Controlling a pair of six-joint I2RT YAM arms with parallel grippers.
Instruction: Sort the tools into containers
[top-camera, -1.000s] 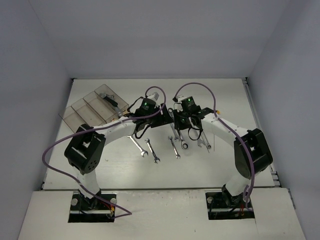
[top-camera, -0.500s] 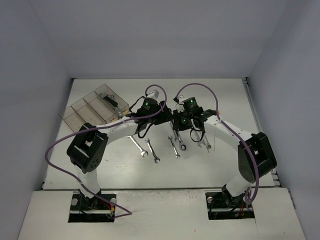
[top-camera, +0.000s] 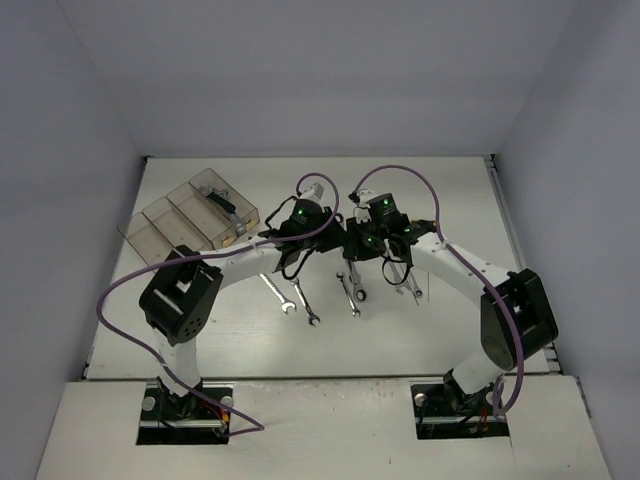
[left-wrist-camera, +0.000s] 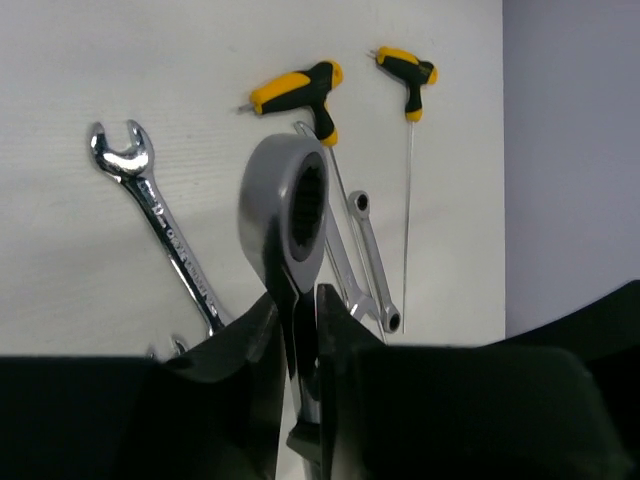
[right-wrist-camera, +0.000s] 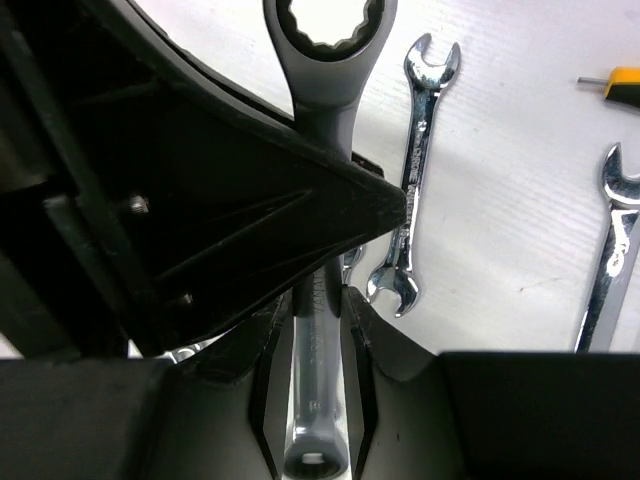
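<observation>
Across most of the top view: white table (top-camera: 450, 330), pale walls round it. Toward the upper left of that frame, on the table: the containers (top-camera: 165, 222), four smoky clear bins joined in a slanted row, with a grey tool (top-camera: 226, 204) lying in the bin at the upper-right end. Reaching in from the bottom corners and meeting near the centre: left arm (top-camera: 240, 262) and right arm (top-camera: 455, 265), tips nose to nose, the left arm passing close by the containers.

Bottom centre of the left wrist view: left gripper (left-wrist-camera: 298, 325), with jaws drawn narrow, pinching the shank of a ratchet wrench (left-wrist-camera: 290, 200), ring end upright above the fingers. Bottom centre of the right wrist view: right gripper (right-wrist-camera: 313, 335), with jaws likewise narrow, clamped on the lower shank of the same ratchet wrench, below the left gripper's black finger crossing the shank, ring end at the top edge.

Left of centre in the left wrist view, flat on the table: an open-end wrench (left-wrist-camera: 150, 215). Upper middle and upper right there: two yellow-and-black T-handle keys (left-wrist-camera: 300, 88), near each other. Right of centre in the right wrist view: a small double open-end wrench (right-wrist-camera: 420, 170), flat on the table.
</observation>
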